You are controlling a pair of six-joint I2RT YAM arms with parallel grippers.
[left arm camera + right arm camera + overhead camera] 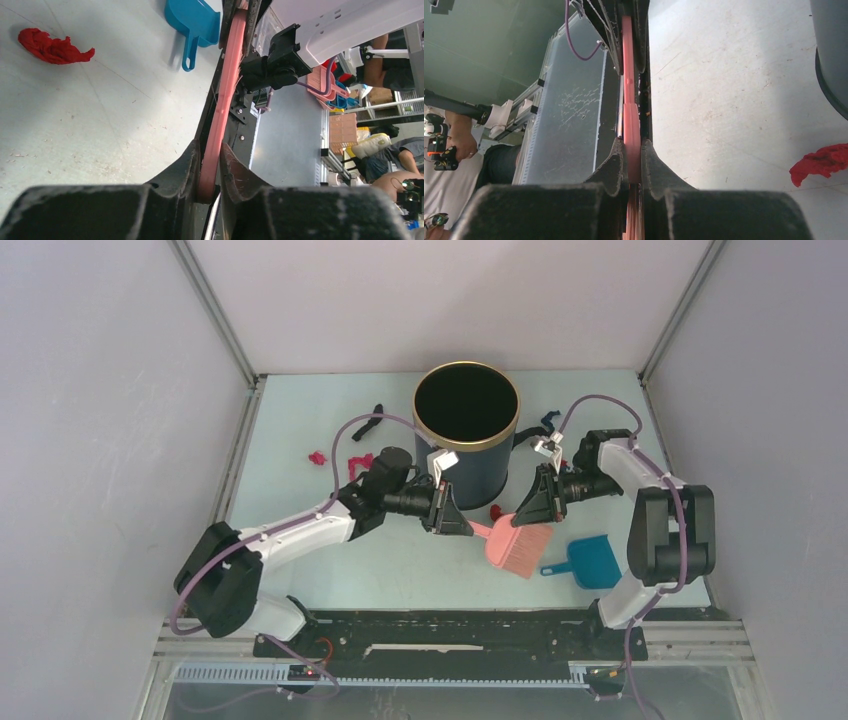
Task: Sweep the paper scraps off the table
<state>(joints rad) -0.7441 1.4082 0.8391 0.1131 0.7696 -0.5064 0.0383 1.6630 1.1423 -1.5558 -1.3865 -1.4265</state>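
Observation:
The pink hand brush (516, 546) is held up over the pale blue table (300, 420), in front of the bin. My left gripper (460, 524) is shut on its handle, which shows in the left wrist view (224, 100). My right gripper (524, 514) is shut on the edge of the brush's head, as the right wrist view (627, 75) shows. Paper scraps lie around: red ones (318, 457) at the left, a black one (368, 422) behind them, dark ones (542, 426) right of the bin, and a red one (495, 510) by the brush, also in both wrist views (52, 46) (821, 162).
A tall dark blue bin with a gold rim (466, 430) stands at the middle back, close behind both grippers. A blue dustpan (590, 560) lies on the table right of the brush head, beside the right arm's base. Grey walls close in the sides.

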